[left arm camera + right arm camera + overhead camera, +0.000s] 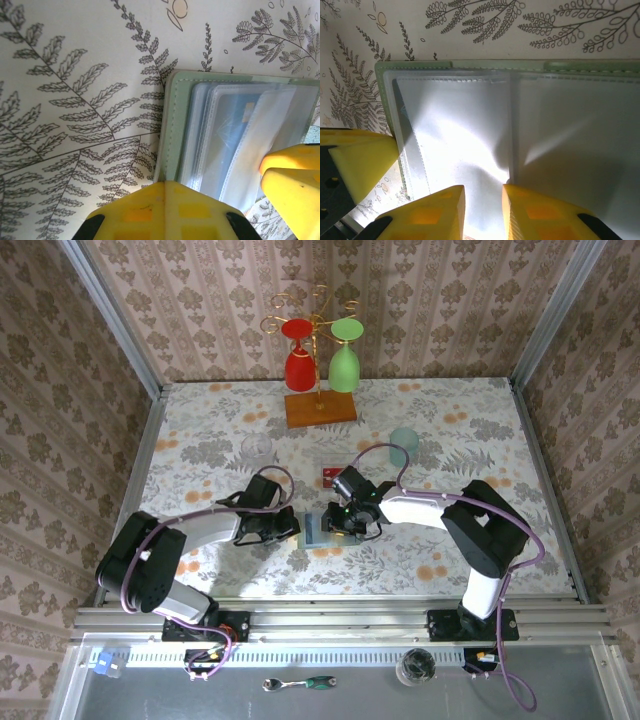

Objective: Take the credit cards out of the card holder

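In the R-wrist view the right gripper [483,197] sits at bottom ctr w/ its jaws a slim gap apart. Its tips are down on the clear sleeves [455,130] of the card holder [470,65], straddling the fold btwn the two sleeve pages. We can't tell whether anything is pinched there, so we call it narrowly open, touching plastic, w/ nothing confirmed in its grip. The left gripper [167,189] is at the bottom edge of the L-wrist view, fingers pressed together w/ no gap. Its tips rest on the near edge of the card holder [169,120]; we read that as pinning it flat, not lifting it. In the top view the left gripper [287,528] and right gripper [341,523] meet at ctr frame from either side. Btwn them the card holder [316,535] lies opened out on the table [449,563]. As for progress, a red card [328,476] lies on the table just above the holder in the frame, apart from it, so we judge one card is already out. A blue card [235,117] shows through the sleeves in the L-wrist view, upper right of ctr, so at least that one is left to pull. We can't tell if more cards hide behind the glare. Our est.: task partway, w/ extraction of the remaining card(s) not yet done.
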`<state>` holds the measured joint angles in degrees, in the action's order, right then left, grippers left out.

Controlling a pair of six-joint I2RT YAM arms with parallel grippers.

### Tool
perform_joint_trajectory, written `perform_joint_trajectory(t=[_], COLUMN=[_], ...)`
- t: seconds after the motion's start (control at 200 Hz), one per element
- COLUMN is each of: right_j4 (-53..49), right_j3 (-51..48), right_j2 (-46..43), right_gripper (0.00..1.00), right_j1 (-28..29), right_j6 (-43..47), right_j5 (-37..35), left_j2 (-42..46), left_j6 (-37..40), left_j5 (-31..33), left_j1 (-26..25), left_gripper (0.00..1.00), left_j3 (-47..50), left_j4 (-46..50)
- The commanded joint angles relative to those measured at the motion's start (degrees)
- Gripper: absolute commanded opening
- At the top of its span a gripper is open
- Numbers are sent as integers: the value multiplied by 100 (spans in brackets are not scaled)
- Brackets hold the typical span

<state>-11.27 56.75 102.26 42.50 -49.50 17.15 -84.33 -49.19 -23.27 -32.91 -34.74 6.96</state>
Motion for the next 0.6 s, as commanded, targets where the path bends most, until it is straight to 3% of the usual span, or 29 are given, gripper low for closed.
perform_joint_trajectory(t=[0.0,0.45,0.595], right_j4=[54,70,75], right_j3=[-94,-154,-161], right_j2=[-59,-94,-78], right_gripper=[26,25,24], right_j1=[-44,-75,-79], right_j6=[-20,-16,-12], right_j5=[-11,17,28], left_j2=[196,202,98], left_j6=[164,-3,-10], left_j5=[40,-210,-319], left_j1=[47,-104,-206], left_gripper=[1,16,25], left_j3=[-249,-319,-331], left_j4=[336,-141,-352])
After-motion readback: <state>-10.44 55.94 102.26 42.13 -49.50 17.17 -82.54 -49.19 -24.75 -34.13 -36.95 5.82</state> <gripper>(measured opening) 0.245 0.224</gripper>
